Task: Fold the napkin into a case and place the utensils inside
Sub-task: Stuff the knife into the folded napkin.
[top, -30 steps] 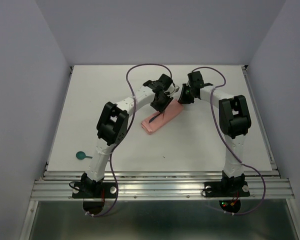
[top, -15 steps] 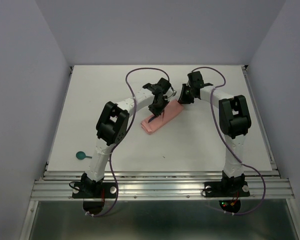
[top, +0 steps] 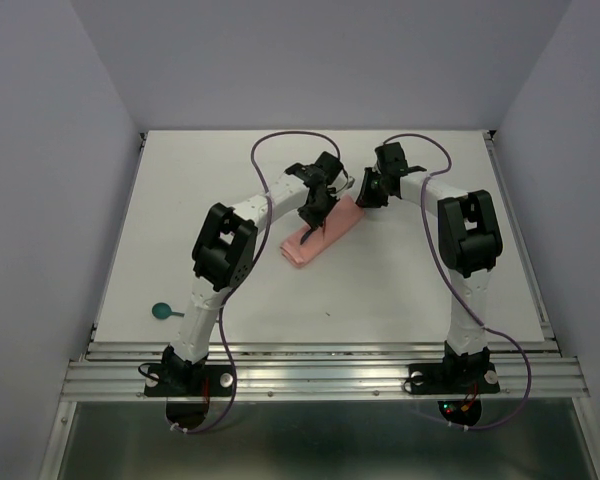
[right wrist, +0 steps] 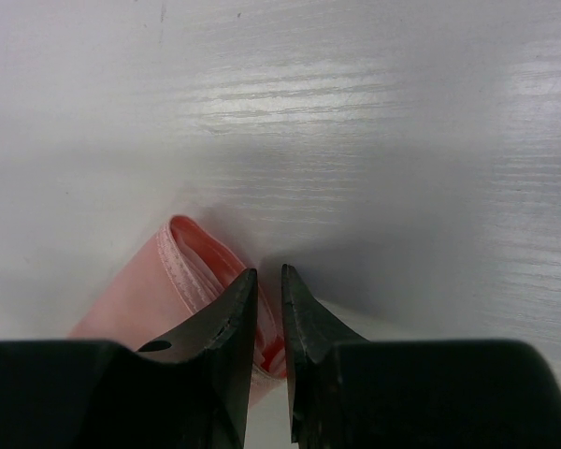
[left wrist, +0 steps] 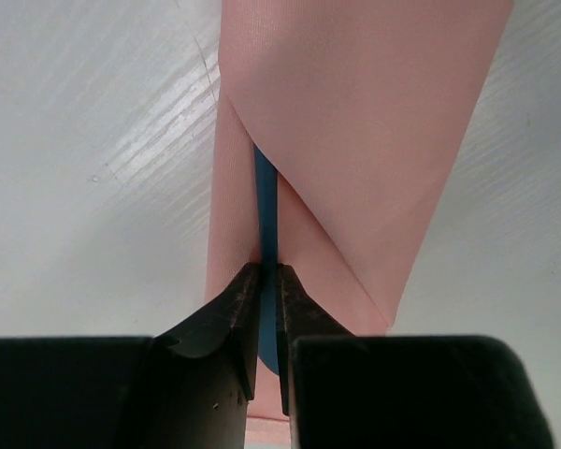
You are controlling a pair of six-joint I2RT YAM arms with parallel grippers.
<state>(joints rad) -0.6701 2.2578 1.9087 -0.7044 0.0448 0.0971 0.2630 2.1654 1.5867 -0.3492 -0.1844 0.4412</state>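
Note:
The salmon-pink napkin (top: 325, 241) lies folded into a narrow case at mid-table. In the left wrist view a thin teal utensil (left wrist: 266, 210) runs from my jaws into a slanted fold of the napkin (left wrist: 355, 122). My left gripper (left wrist: 267, 276) is shut on its handle, right over the case (top: 313, 222). My right gripper (top: 364, 198) sits at the case's far right end. Its jaws (right wrist: 268, 273) stand a narrow gap apart, with the napkin's layered hem (right wrist: 192, 257) at their tips. Another teal utensil (top: 162, 311) with a round end lies alone near the front left.
Purple cables (top: 280, 137) loop over the back of the white table (top: 220, 170). Grey walls close in on both sides. A metal rail (top: 320, 375) with both arm bases runs along the near edge.
My left jaws have closed in onto the teal utensil's handle. The left wrist shifted only slightly over the case; the right arm and the napkin stayed put.

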